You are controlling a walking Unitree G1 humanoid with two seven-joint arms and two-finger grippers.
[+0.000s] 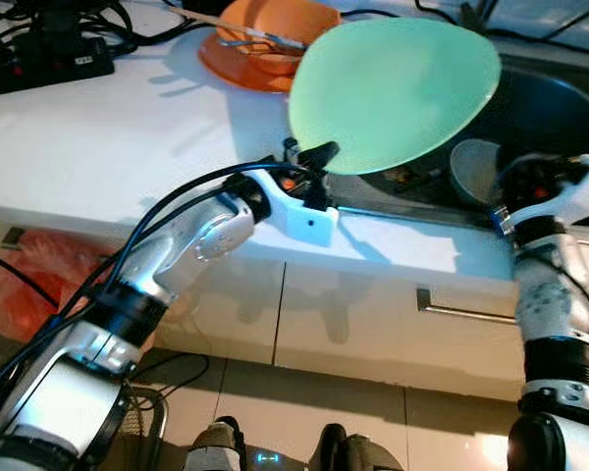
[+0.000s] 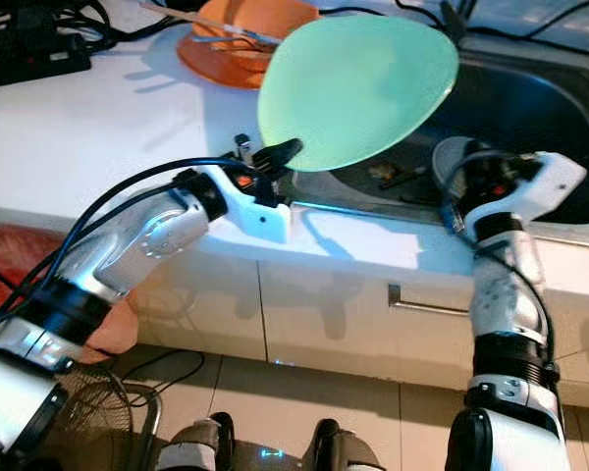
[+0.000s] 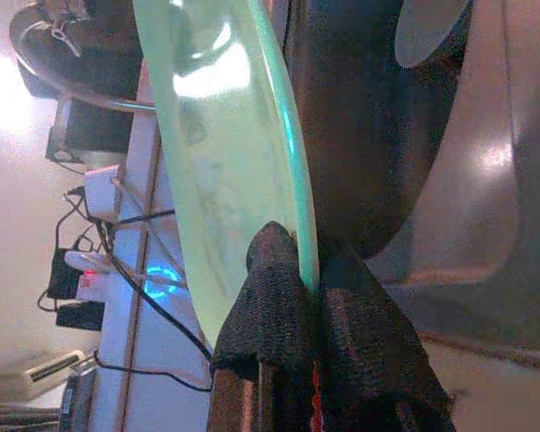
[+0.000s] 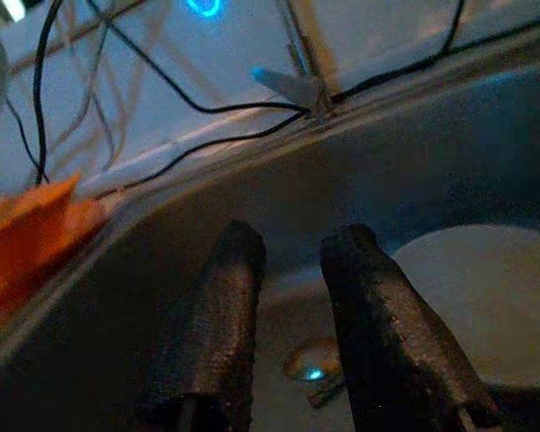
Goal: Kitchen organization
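Left gripper point(image 1: 314, 157) holds the green plate point(image 1: 393, 93) by its near rim, lifted above the sink point(image 1: 540, 108).

On the far left counter point(image 1: 98, 147) lies an orange plate point(image 1: 265, 44). The left fingers are clamped on the plate edge. The right gripper point(image 4: 292, 297), fingers slightly apart, is above the sink near a grey dish point(image 4: 477, 297).

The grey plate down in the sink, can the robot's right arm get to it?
Probably yes. The right gripper already hangs above the sink, fingers open with nothing between them, and the grey plate lies just below them. The green plate in the left gripper is off to the side.
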